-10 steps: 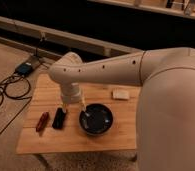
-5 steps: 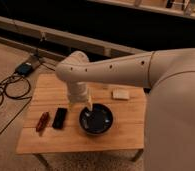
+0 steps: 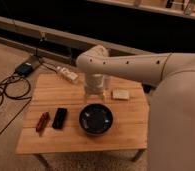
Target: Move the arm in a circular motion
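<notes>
Bare wood makes up the low table (image 3: 46, 137), which stands on a pale floor in front of a dark wall with a ledge running along it.

Since half a second ago the arm (image 3: 126, 67) has swung. Its rounded elbow has travelled from over the table's left half to a spot beyond the far side of the bowl (image 3: 96, 119), nearer the back edge. It reaches in from the right. The wrist drops straight down from the elbow, so the gripper (image 3: 95, 95) now hangs just past the bowl's far rim rather than at its left rim. The gripper is partly open. Nothing on the table has shifted.

Left of the bowl lies a black block (image 3: 59, 118), and left of that a red tool (image 3: 42, 121). Behind and right of the bowl sits a small white pad (image 3: 120, 94). Far behind and left of the bowl, at the table's back edge, a white packet (image 3: 67, 74) has come into sight. Farther left still, on the floor, sit a blue box (image 3: 25, 68) and dark cables (image 3: 3, 92).
</notes>
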{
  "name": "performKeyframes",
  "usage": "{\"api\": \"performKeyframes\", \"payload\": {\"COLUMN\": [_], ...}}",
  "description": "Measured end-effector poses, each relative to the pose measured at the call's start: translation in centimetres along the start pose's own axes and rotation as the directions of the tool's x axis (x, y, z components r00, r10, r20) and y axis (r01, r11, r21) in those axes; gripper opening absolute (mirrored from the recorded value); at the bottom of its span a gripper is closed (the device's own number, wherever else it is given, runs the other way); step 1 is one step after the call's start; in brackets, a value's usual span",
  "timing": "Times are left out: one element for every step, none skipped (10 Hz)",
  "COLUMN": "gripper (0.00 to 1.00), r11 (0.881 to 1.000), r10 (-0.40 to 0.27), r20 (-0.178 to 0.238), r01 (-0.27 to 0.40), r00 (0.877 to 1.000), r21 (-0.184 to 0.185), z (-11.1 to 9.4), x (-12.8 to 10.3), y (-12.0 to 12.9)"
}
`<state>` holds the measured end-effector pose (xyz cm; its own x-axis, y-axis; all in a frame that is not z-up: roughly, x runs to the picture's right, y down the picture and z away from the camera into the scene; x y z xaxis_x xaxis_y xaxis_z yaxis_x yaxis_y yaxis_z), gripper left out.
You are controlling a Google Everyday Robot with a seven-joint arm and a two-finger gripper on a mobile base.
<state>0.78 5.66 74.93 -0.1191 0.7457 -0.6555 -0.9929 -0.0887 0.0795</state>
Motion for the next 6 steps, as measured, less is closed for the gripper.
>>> {"api": "performKeyframes", "payload": {"gripper": [0.65, 0.65, 0.65, 0.65, 0.65, 0.65], "r11": [1.0, 1.0, 1.0, 1.0, 1.0, 0.999], "r10": [0.006, 0.01, 0.013, 0.006, -0.008, -0.037], "r20": [-0.009, -0.011, -0.017, -0.02, -0.019, -0.019], "r01": [-0.006, -0.01, -0.013, -0.007, 0.008, 0.036], "r00": [1.0, 1.0, 1.0, 1.0, 1.0, 0.999], "r21": [-0.004, -0.008, -0.008, -0.009, -0.011, -0.011], "z": [0.4, 0.6, 1.1, 1.4, 1.6, 1.8], "x": [-1.5, -2.9, -4.9, -6.3, -7.9, -9.4], "y": [-0.5, -0.9, -1.2, -0.9, -0.2, 1.2]}}
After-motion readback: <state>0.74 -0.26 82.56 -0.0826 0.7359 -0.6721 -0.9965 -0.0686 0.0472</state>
